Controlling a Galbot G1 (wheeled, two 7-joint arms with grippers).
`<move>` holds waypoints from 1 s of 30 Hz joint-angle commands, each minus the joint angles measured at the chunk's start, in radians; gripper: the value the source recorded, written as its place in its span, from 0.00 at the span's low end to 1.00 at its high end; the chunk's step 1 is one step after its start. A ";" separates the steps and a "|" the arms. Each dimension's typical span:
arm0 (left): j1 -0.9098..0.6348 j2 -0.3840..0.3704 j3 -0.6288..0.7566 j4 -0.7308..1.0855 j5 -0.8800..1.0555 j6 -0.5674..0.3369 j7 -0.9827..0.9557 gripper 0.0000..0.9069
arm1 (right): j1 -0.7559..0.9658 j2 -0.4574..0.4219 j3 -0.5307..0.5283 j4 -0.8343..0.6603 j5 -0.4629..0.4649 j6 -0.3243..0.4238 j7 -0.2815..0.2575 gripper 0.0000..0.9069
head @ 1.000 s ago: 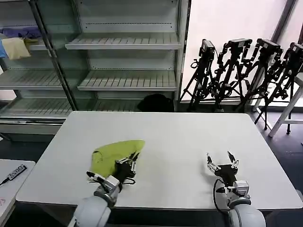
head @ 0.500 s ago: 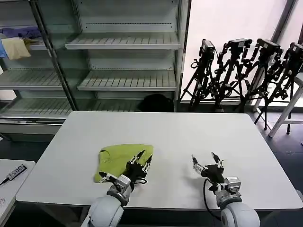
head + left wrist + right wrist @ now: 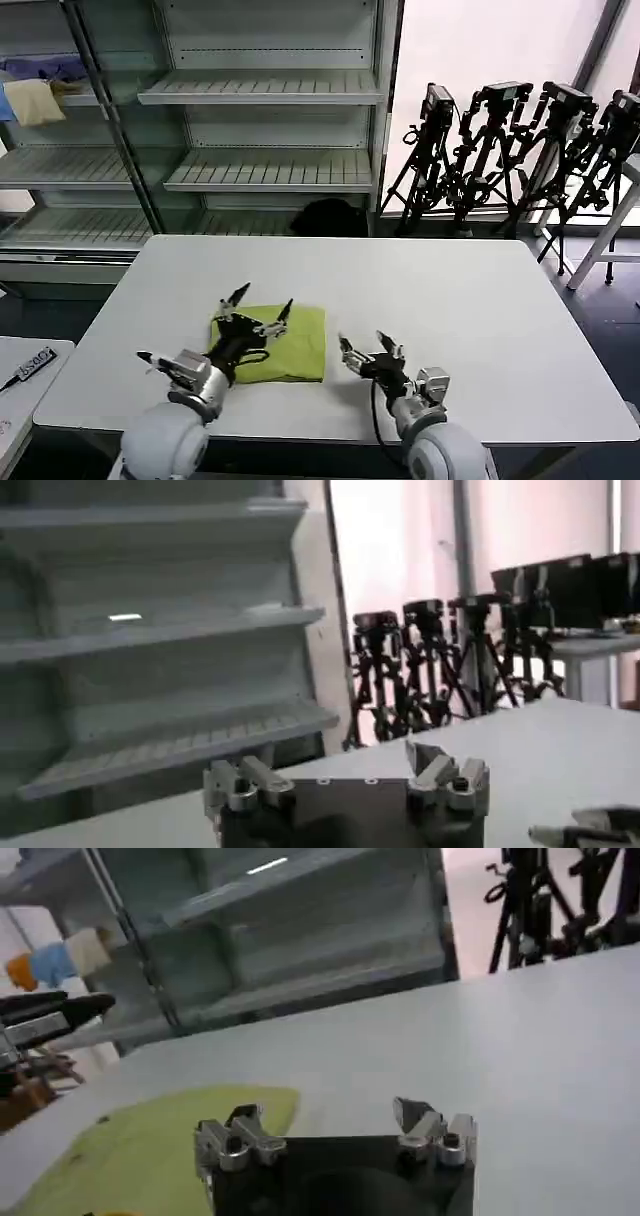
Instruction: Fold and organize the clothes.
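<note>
Shelving (image 3: 270, 110), tripods (image 3: 520, 150), bright window (image 3: 480, 50)

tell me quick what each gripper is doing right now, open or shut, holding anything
Left gripper: open, holding nothing, over the T-shirt.
Right gripper: open, holding nothing, just beside the shirt's edge.

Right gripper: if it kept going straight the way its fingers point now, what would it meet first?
Probably the bare table top: the open right gripper points across the white table past the folded lime T-shirt's right side. Depth is unclear, so it might pass just above.
</note>
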 commanded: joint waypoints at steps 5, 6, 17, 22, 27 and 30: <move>0.136 -0.009 -0.259 -0.054 -0.119 -0.053 -0.008 1.00 | 0.066 0.039 -0.183 -0.017 0.305 -0.036 0.348 1.00; 0.140 -0.010 -0.261 -0.053 -0.125 -0.055 -0.009 1.00 | 0.072 0.041 -0.185 -0.019 0.321 -0.036 0.374 1.00; 0.179 -0.023 -0.270 -0.026 -0.153 -0.075 -0.024 1.00 | 0.120 0.061 -0.179 -0.070 0.413 -0.038 0.538 1.00; 0.186 -0.033 -0.265 -0.024 -0.153 -0.077 -0.029 1.00 | 0.141 0.062 -0.181 -0.107 0.440 -0.039 0.535 1.00; 0.193 -0.038 -0.267 -0.026 -0.154 -0.079 -0.032 1.00 | 0.160 0.074 -0.194 -0.140 0.440 -0.040 0.517 1.00; 0.199 -0.038 -0.270 -0.025 -0.154 -0.083 -0.035 1.00 | 0.173 0.083 -0.198 -0.147 0.442 -0.040 0.519 0.97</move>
